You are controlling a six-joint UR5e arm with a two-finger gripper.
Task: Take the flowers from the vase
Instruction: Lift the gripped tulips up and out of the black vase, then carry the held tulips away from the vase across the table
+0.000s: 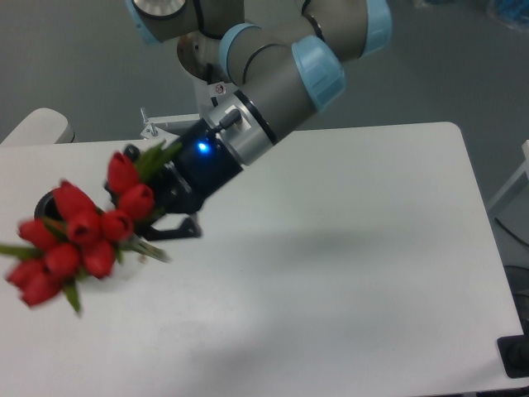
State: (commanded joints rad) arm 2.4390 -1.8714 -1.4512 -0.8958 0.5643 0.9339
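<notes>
White table (355, 248) — grey floor (74, 58) behind

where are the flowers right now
The flowers are at the left of the camera view, held up above the table in the tool, their blooms covering most of the black vase behind them.

A white table (355, 273) with rounded corners fills most of the view. Behind it lies grey floor (66, 58). A dark object (514, 357) sits at its lower right edge.
</notes>
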